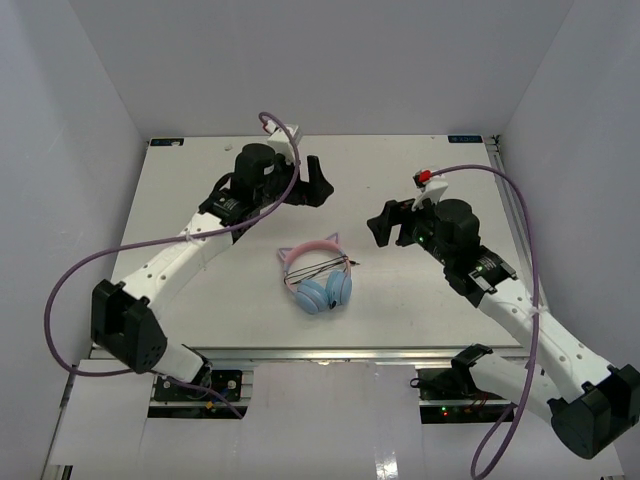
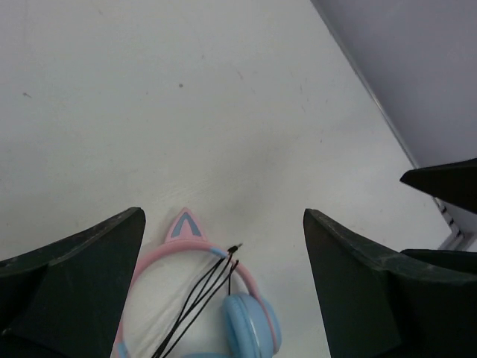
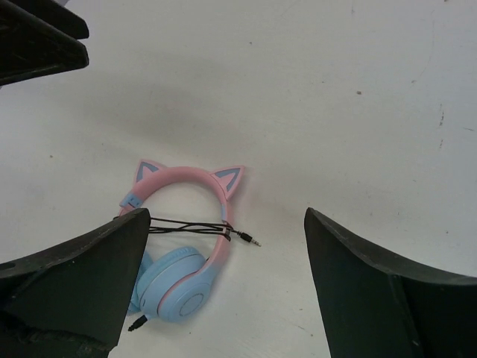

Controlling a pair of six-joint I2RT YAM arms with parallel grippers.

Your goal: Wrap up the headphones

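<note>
The headphones lie flat mid counter, between left tool and right tool, both spread, empty. Probably light; cable limp, so I'd pinch the stiff headband.

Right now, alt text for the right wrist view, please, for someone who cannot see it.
Headphones lie flat on the white table, pink cat-ear band up, blue cups below, black cable strung across the band with its plug poking out right. Dark fingers of the open right gripper frame them from the lower corners.
</note>
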